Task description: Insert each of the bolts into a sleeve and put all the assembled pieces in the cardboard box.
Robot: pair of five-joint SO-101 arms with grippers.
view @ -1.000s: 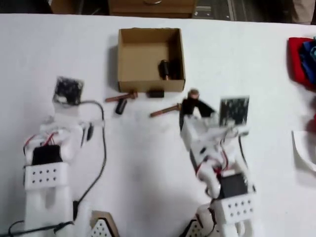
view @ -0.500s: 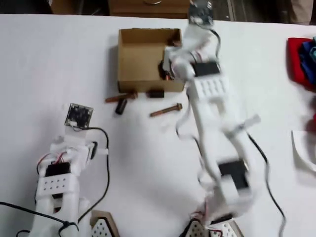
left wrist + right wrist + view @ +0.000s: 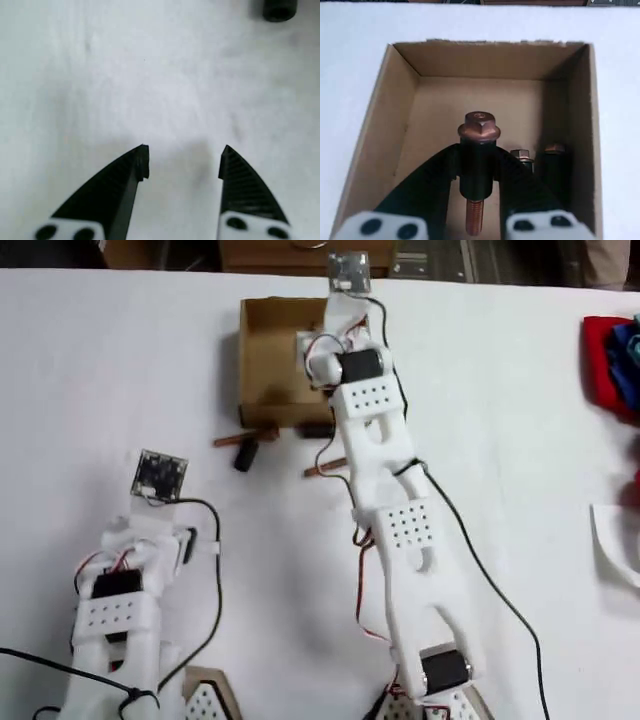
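Observation:
My right gripper is shut on an assembled piece, a copper bolt standing in a black sleeve, held above the open cardboard box. Two more assembled pieces stand in the box's corner. In the high view the right arm stretches over the box. In front of the box lie a loose bolt, two black sleeves, and another bolt partly under the arm. My left gripper hangs open over bare table, with a black sleeve farther off.
The left arm sits at the table's near left with its cable looping beside it. A red object and a white one lie at the right edge. Wooden furniture stands behind the table.
The right arm swung from the table in front of the box up and over the box, carrying the assembled piece. The left arm pulled back slightly.

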